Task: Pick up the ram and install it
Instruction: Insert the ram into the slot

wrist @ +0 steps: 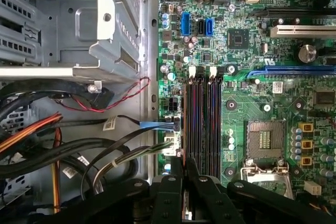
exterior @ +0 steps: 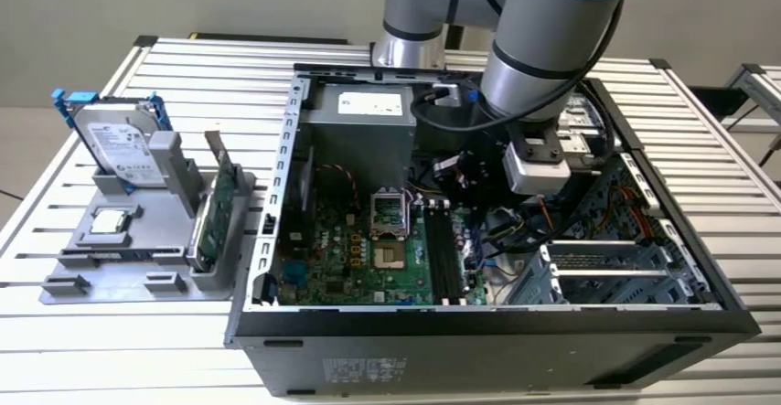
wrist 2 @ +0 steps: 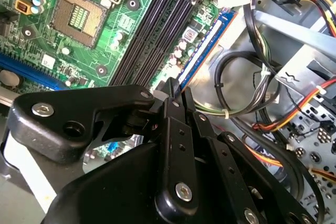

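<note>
Two black fingers of the pincer [wrist 2: 176,86] are clenched on the ram [wrist 2: 202,45], a thin stick that I see almost edge-on in the second wrist view, with a blue face running away from the fingertips. In the first wrist view the pincer [wrist: 185,162] sits at the end of the black memory slots [wrist: 205,124], on their side nearest the cable bundle [wrist: 79,150]. The ram lies parallel to the slots [wrist 2: 157,30] and just beside them. I cannot tell whether it touches the board. The slots look unfilled, with their white latches showing at the far end. The bare processor socket [wrist: 266,139] sits beside the slots, on the side away from the cables.

In the exterior view the arm [exterior: 537,48] reaches down into the open computer case [exterior: 488,327], which lies on the slatted tabletop [exterior: 110,350]. To the exterior view's left of the case a grey tray [exterior: 73,286] holds the upright hard drive [exterior: 123,144] and a green circuit card [exterior: 214,218].
</note>
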Robot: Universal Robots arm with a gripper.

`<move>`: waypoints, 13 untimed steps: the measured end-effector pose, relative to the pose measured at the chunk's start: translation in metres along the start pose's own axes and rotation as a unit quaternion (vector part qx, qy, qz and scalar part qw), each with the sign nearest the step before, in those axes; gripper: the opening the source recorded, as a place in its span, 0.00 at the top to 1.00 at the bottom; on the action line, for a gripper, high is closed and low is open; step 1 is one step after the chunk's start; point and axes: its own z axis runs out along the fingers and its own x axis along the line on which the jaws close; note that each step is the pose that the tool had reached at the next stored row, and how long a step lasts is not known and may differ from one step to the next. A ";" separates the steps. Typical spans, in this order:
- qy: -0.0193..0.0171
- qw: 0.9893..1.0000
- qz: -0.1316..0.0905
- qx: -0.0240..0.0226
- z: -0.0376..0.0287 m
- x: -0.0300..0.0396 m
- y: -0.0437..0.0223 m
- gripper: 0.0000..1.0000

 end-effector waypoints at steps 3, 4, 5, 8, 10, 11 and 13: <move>0.000 1.000 0.000 0.000 0.0034 -0.0008 0.0000 1.00; 0.000 1.000 0.000 0.000 0.0044 -0.0011 0.0000 1.00; 0.000 1.000 0.000 0.000 0.0056 -0.0013 0.0000 1.00; 0.000 1.000 0.000 0.000 0.0081 -0.0020 0.0002 1.00; 0.000 1.000 0.000 0.000 0.0098 -0.0022 0.0004 1.00; 0.000 1.000 0.000 0.000 0.0103 -0.0025 0.0006 1.00; 0.000 1.000 -0.001 0.000 0.0114 -0.0029 0.0011 1.00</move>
